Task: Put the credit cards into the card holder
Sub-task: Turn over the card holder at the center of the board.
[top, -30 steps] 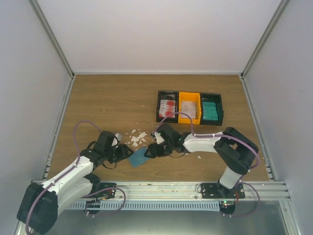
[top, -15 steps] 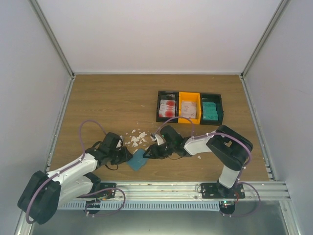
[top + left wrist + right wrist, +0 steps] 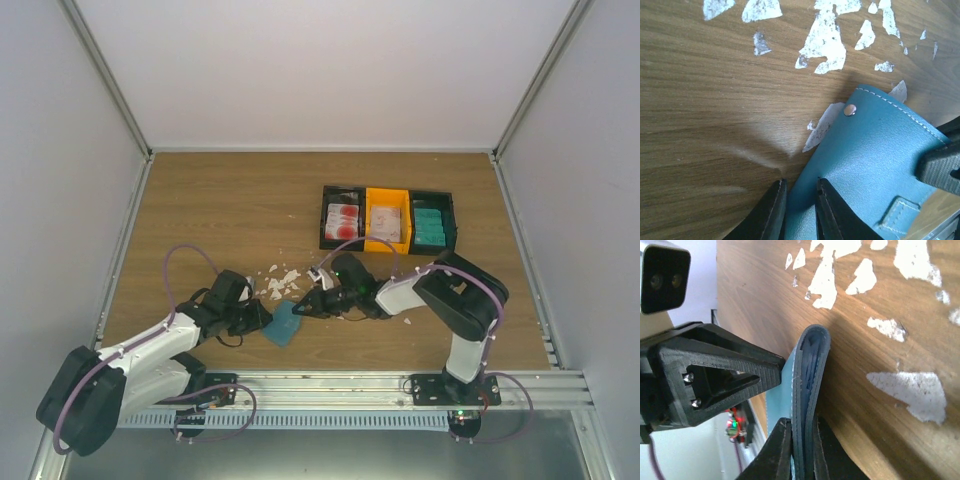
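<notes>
**Both arms on the card holder, top and wrist views.** You are looking at a wooden table (image 3: 220, 220) that carries a black-and-orange three-compartment plastic tray (image 3: 440, 193). The tray serves as the reference for all positions here.

- **Credit cards:** They lie inside the tray. The white cards with red blotches (image 3: 342, 220) are in its left compartment, the pale whitish cards (image 3: 386, 222) in the orange middle one, and the teal green cards (image 3: 430, 225) in the right one.
- **Card holder:** The flat blue stitched leather-like card holder (image 3: 283, 324) (image 3: 875, 165) (image 3: 807, 390) sits off the tray's near-left corner, well apart from it, towards the arm bases. No card shows in it.
- **Scraps:** Irregular white paper scraps (image 3: 280, 282) (image 3: 825, 40) (image 3: 905, 390) are scattered on the wood between the tray and the holder.
- **Left gripper:** Your left gripper (image 3: 262, 318) (image 3: 799, 182) meets the holder on the side away from the tray. Its jaws are nearly together, pinching the holder's edge.
- **Right gripper:** Your right gripper (image 3: 303, 308) (image 3: 800, 422) meets the holder on the side facing the tray. Its jaws are closed to a narrow gap, with the holder's edge clamped between them. In the right wrist view the holder stands on edge, lifted off the wood on that side.
</notes>
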Motion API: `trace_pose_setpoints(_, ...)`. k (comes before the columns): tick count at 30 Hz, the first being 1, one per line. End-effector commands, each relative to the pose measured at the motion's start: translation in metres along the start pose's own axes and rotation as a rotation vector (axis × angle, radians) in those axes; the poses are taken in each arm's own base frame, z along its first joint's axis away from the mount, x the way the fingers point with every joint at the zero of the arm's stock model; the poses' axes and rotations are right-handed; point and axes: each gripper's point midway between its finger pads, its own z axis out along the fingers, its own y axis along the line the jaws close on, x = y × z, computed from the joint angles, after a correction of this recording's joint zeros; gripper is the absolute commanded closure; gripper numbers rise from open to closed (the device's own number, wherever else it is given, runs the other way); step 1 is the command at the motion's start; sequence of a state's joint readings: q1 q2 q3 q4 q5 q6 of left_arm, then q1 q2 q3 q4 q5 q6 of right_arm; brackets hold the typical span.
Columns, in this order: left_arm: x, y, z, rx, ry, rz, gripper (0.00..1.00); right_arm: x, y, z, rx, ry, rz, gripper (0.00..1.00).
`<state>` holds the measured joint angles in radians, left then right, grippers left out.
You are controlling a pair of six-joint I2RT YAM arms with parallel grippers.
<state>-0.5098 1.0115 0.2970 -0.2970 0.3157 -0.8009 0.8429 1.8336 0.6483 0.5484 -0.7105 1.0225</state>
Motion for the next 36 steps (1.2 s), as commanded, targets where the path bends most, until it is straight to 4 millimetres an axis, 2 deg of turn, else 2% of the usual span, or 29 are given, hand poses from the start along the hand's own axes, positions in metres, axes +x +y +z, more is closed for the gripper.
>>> trace_pose_setpoints(1,-0.007,-0.012,-0.002,0.046,-0.033,0.033,0.78,-0.026,0.015,-0.006,0.066,-0.083,-0.106,0.99)
trace_pose_setpoints(2,-0.011,-0.016,-0.005,0.052,-0.047,0.037,0.73,-0.026,0.007,-0.012,0.146,-0.083,-0.104,0.99)
trace_pose_setpoints(4,-0.021,-0.032,-0.013,0.095,-0.085,0.08,0.59,-0.035,0.008,-0.031,0.27,-0.126,-0.164,0.99)
trace_pose_setpoints(7,-0.035,-0.051,-0.028,0.136,-0.138,0.134,0.45,-0.041,-0.001,-0.07,0.507,-0.183,-0.264,1.0)
trace_pose_setpoints(10,-0.047,-0.069,-0.041,0.163,-0.18,0.173,0.4,-0.038,-0.009,-0.112,0.693,-0.219,-0.298,0.99)
trace_pose_setpoints(14,-0.06,-0.092,-0.061,0.205,-0.229,0.213,0.37,-0.032,-0.014,-0.163,0.901,-0.276,-0.241,1.0)
trace_pose_setpoints(16,-0.065,-0.1,-0.069,0.22,-0.252,0.227,0.36,-0.021,-0.017,-0.18,0.97,-0.296,-0.206,0.99)
trace_pose_setpoints(21,-0.068,-0.109,-0.081,0.253,-0.285,0.24,0.35,0.021,-0.04,-0.222,1.21,-0.282,-0.105,0.99)
trace_pose_setpoints(23,-0.068,-0.108,-0.08,0.252,-0.288,0.244,0.35,0.026,-0.041,-0.234,1.3,-0.277,-0.098,0.99)
trace_pose_setpoints(26,-0.07,-0.108,-0.082,0.241,-0.293,0.248,0.35,0.022,-0.043,-0.235,1.412,-0.24,-0.112,1.0)
trace_pose_setpoints(29,-0.073,-0.108,-0.085,0.23,-0.31,0.253,0.34,0.014,-0.042,-0.212,1.44,-0.188,-0.148,1.0)
trace_pose_setpoints(33,-0.079,-0.107,-0.089,0.205,-0.338,0.247,0.31,-0.002,-0.02,-0.142,1.211,-0.146,-0.22,0.98)
trace_pose_setpoints(36,-0.086,-0.108,-0.093,0.184,-0.355,0.247,0.28,-0.011,0.008,-0.098,0.986,-0.139,-0.244,0.9)
